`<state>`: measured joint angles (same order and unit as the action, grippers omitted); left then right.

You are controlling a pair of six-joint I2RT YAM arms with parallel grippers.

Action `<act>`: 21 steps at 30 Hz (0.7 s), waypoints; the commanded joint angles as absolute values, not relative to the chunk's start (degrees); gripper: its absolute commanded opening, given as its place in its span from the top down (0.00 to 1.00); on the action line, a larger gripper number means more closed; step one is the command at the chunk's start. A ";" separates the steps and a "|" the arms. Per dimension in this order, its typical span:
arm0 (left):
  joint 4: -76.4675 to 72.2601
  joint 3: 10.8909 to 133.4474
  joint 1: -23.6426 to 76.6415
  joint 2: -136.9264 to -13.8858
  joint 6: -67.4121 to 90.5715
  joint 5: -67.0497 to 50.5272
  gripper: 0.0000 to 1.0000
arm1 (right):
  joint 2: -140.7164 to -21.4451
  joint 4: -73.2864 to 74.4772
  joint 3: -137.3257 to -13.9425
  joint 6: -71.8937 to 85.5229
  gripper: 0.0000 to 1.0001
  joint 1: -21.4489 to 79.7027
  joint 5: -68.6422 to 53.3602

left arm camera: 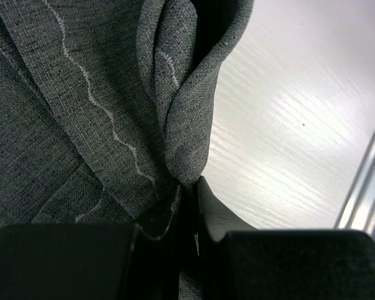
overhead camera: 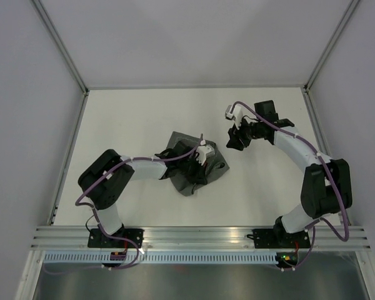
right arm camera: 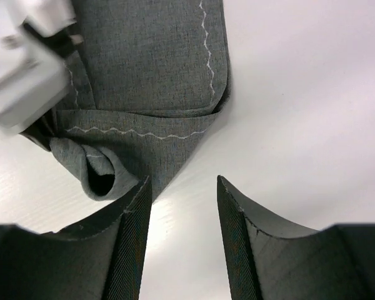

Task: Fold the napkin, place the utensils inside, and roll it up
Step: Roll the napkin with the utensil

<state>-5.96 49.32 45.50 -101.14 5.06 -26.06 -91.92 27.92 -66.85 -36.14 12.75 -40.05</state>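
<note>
Seemingly, the left end effector (left arm camera: pixel 189 212) pinches the bunched napkin (left arm camera: pixel 81 125).

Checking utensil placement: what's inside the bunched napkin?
Only cloth layers show in the napkin; its curled fold opens onto darkness. No utensil is visible; the layers and the left fingers hide the rest.

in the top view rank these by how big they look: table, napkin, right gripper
1. table, by far the largest.
2. napkin, bunched up and partly covered by the left arm.
3. right gripper, clearly smaller than the napkin, even if it sits nearer the camera.
</note>
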 commanded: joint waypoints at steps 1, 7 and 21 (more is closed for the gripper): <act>2.08 53.16 43.77 -104.85 9.40 -38.03 0.98 | -84.65 23.28 -61.90 -41.91 0.48 12.74 -40.95; 7.64 57.47 41.05 -110.90 10.63 -46.30 0.98 | -72.44 28.12 -52.05 -54.04 0.46 13.71 -44.82; 6.94 56.25 38.06 -113.20 12.39 -52.12 0.98 | -63.63 13.10 -31.73 -58.53 0.44 41.12 -23.03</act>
